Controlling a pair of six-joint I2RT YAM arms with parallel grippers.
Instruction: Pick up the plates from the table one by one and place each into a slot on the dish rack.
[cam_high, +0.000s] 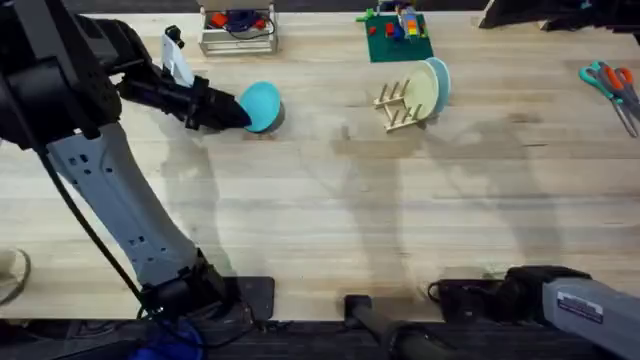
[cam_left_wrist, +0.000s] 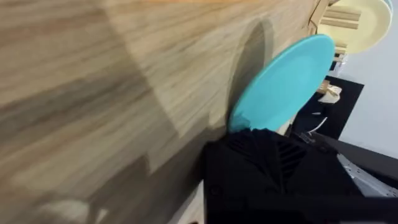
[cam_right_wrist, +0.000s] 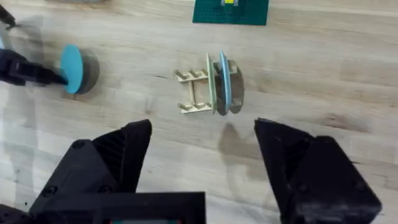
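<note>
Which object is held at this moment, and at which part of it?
The left gripper holds the turquoise plate by its rim, tipped up on the table. The right gripper is open, holding nothing.

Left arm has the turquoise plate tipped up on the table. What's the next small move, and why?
Probably carry the turquoise plate sideways toward the dish rack, lifting it clear of the table. The left gripper holds the plate by its edge, tipped up on the table. The rack already holds a cream plate and a light blue plate at one end; the pegs nearer the gripper look free.
</note>
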